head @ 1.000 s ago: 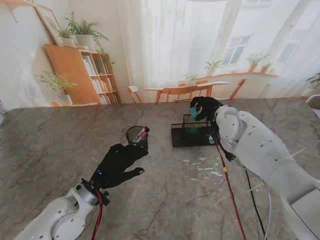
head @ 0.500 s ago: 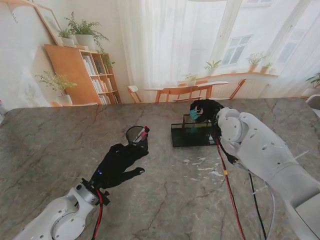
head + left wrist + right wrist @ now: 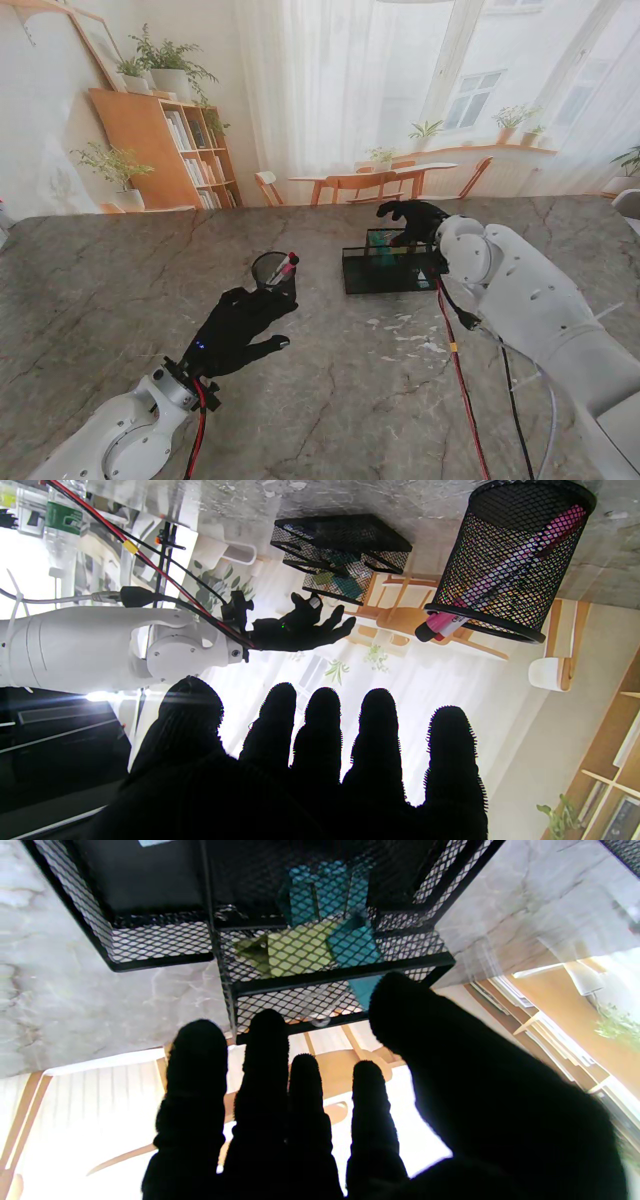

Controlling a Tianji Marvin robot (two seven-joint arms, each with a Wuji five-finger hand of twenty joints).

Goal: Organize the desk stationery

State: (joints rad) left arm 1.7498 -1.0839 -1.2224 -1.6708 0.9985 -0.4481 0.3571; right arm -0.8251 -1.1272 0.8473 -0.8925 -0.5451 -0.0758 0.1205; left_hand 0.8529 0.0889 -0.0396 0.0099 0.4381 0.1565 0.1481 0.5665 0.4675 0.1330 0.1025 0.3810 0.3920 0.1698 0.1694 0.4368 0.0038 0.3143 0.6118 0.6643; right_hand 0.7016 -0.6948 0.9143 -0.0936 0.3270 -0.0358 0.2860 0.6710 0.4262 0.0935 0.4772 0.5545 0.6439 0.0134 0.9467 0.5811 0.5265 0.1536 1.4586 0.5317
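Marble counter (image 3: pixel 110 290) fills the stand view, with a black mesh organiser tray (image 3: pixel 388 268) toward its far edge, right of centre, and a round mesh pen cup (image 3: pixel 274 271) standing upright to its left, near the middle. The right hand (image 3: pixel 413 217) hovers over the tray's far right part, fingers spread apart and holding nothing. A teal item shows inside the tray just under that hand. The left hand (image 3: pixel 238 322) lies nearer to me than the pen cup, fingers loosely spread and empty, fingertips close to the cup's base; whether they touch it I cannot tell. A pink marker (image 3: pixel 283 268) leans in the cup, its tip above the rim. Small white markings show in the marble nearer to me than the tray.

Left wrist view: the left hand (image 3: pixel 320 760) has all five fingers apart, clamped on nothing. The pen cup (image 3: pixel 510 560) sits ahead of the fingertips with the pink marker (image 3: pixel 500 575) slanted inside it. Beyond, the tray (image 3: pixel 345 555) and the right hand (image 3: pixel 300 627) spread open above it.

Right wrist view: the right hand (image 3: pixel 380 1110) is open, fingers separated, thumb wide. Just past the fingertips is the tray (image 3: pixel 165 960), and in its compartment nearest the fingers lie teal sticky notes (image 3: pixel 352 942) overlapping a yellow-green pad (image 3: pixel 295 947); more teal pieces (image 3: pixel 320 890) sit in the compartment behind
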